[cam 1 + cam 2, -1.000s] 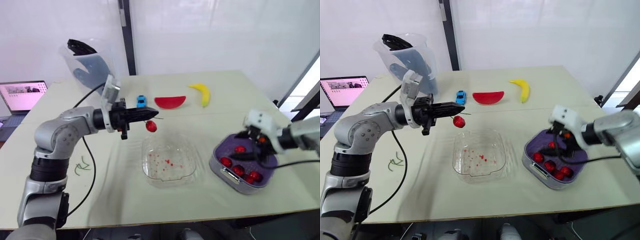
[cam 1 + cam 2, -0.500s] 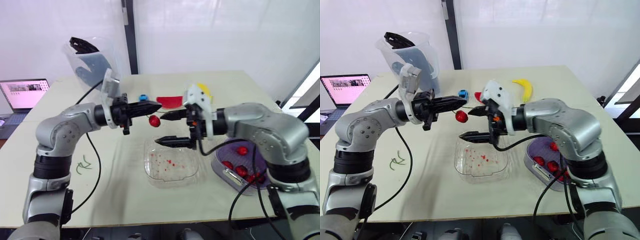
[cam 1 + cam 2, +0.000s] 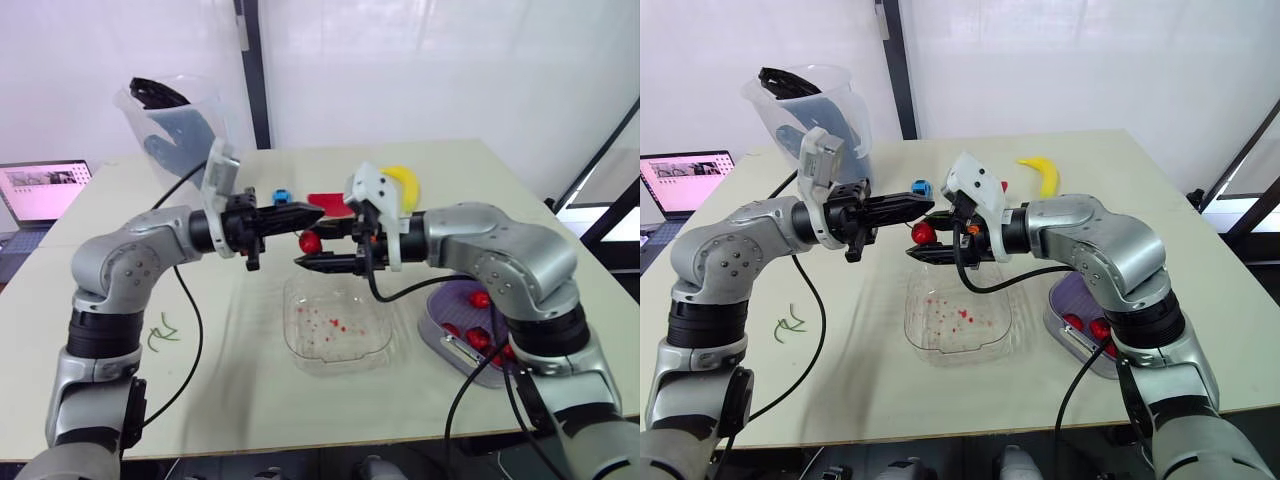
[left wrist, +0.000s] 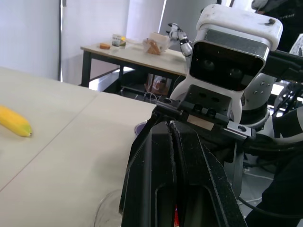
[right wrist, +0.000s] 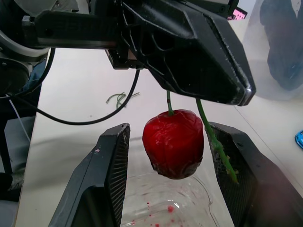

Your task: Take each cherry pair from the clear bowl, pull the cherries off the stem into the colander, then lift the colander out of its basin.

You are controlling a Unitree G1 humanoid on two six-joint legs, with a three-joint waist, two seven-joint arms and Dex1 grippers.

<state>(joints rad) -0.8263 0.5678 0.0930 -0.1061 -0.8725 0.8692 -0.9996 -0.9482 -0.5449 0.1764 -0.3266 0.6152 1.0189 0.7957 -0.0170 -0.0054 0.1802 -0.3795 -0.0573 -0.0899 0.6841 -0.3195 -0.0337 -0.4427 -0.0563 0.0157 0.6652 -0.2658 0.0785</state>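
Left eye view is showing a laptop (image 3: 45, 190) glowing at the table's far left edge, with a clear jug (image 3: 175, 130) standing behind the left arm and a few loose green stems (image 3: 165, 330) lying on the table beside that arm. The left gripper (image 3: 316, 213) is reaching toward the middle, its fingers pressed together on a stem (image 5: 169, 102), and one red cherry (image 3: 310, 242) is hanging from it above the far edge of the clear bowl (image 3: 384, 345). The right gripper (image 3: 919, 237) is meeting it from the other side, its fingers (image 5: 106, 175) standing apart on either side of the cherry without touching it. Farther back a banana (image 3: 405, 180) is lying. On the right, the purple colander (image 3: 447, 303) is sitting in its basin, holding several cherries (image 3: 481, 299).
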